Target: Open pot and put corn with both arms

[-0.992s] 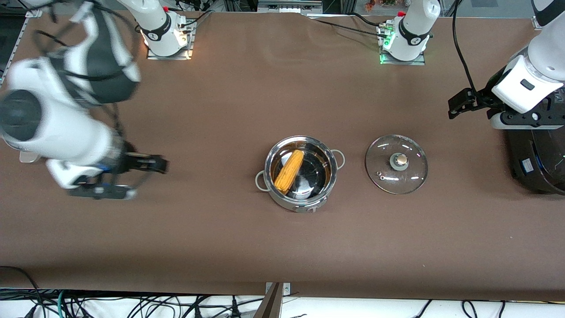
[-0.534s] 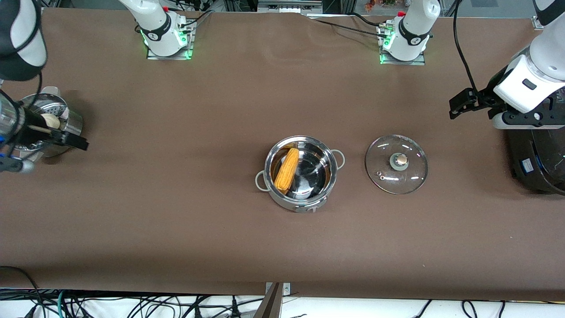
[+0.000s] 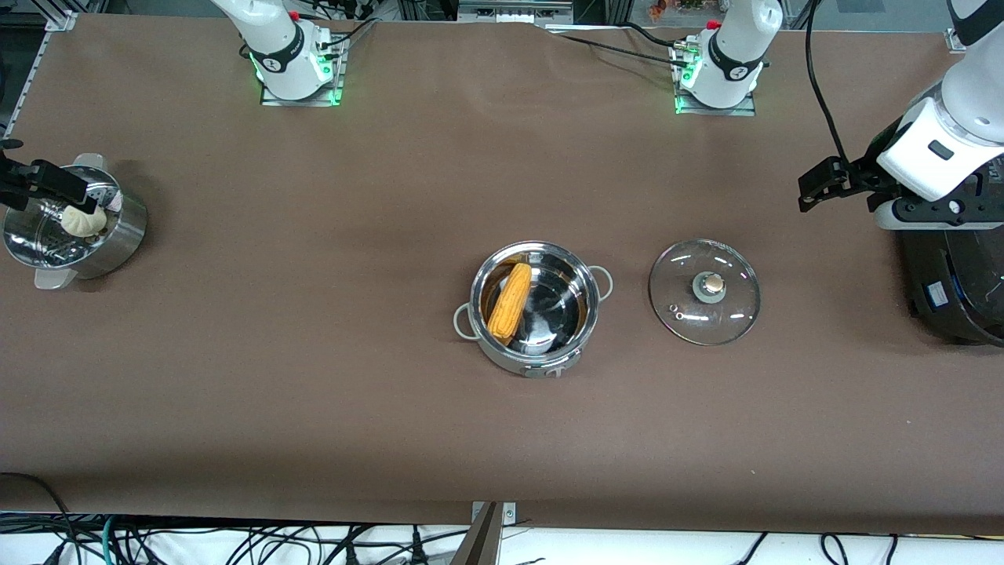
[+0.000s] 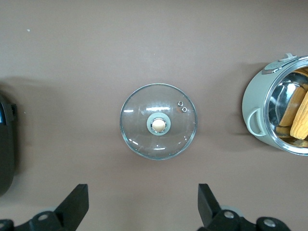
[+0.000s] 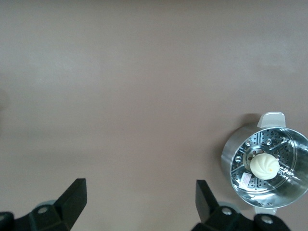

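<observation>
The steel pot [image 3: 549, 355] stands open in the middle of the table, and the yellow corn cob [image 3: 510, 301] lies inside it against the wall. The glass lid [image 3: 704, 303] lies flat on the table beside the pot, toward the left arm's end, knob up. My left gripper [image 3: 929, 213] is open and empty, high over bare table beside a black appliance; its wrist view shows the left gripper [image 4: 143, 207], the lid [image 4: 158, 121], the pot [image 4: 255, 103] and the corn [image 4: 301, 115]. My right gripper [image 5: 139, 202] is open and empty over bare table near the steamer pot.
A steel steamer pot [image 3: 118, 235] with a white bun [image 3: 84, 220] stands at the right arm's end; it also shows in the right wrist view [image 5: 231, 154]. A black round appliance [image 3: 953, 290] stands at the left arm's end. Only a black part of the right wrist [image 3: 43, 182] shows in front view.
The right arm has swung away from the pot toward its end of the table and mostly out of the front view, uncovering the steamer pot. The left arm, pot, corn and lid stay put.
</observation>
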Controlling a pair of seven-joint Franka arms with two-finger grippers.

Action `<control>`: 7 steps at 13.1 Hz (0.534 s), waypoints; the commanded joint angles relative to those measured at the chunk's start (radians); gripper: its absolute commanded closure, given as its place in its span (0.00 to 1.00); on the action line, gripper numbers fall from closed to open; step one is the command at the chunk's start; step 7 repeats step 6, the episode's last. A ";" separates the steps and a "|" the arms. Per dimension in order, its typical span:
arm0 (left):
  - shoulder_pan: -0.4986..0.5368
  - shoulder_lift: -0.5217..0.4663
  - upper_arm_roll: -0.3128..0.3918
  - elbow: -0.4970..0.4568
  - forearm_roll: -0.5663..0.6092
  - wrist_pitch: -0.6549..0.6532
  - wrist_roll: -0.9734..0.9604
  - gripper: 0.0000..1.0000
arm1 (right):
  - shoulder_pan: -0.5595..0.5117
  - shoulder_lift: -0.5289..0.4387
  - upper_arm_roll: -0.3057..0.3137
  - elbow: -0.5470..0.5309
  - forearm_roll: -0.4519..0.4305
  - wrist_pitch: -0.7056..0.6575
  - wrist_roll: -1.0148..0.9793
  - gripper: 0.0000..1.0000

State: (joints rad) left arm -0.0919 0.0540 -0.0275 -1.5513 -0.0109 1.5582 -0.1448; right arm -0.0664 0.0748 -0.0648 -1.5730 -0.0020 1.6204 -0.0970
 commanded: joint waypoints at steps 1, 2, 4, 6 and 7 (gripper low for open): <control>-0.002 0.010 0.001 0.027 -0.001 -0.015 -0.006 0.00 | -0.001 0.019 -0.001 0.013 0.020 0.010 -0.021 0.00; -0.002 0.012 0.001 0.027 -0.001 -0.015 -0.006 0.00 | -0.001 0.019 -0.001 0.013 0.019 0.010 -0.021 0.00; -0.002 0.010 0.001 0.027 -0.001 -0.015 -0.006 0.00 | -0.001 0.025 -0.001 0.013 0.013 0.010 -0.021 0.00; -0.002 0.012 0.003 0.027 -0.001 -0.015 -0.006 0.00 | -0.003 0.025 -0.001 0.013 0.011 0.010 -0.023 0.00; -0.002 0.012 0.003 0.027 -0.001 -0.015 -0.006 0.00 | -0.003 0.025 -0.001 0.013 0.011 0.010 -0.023 0.00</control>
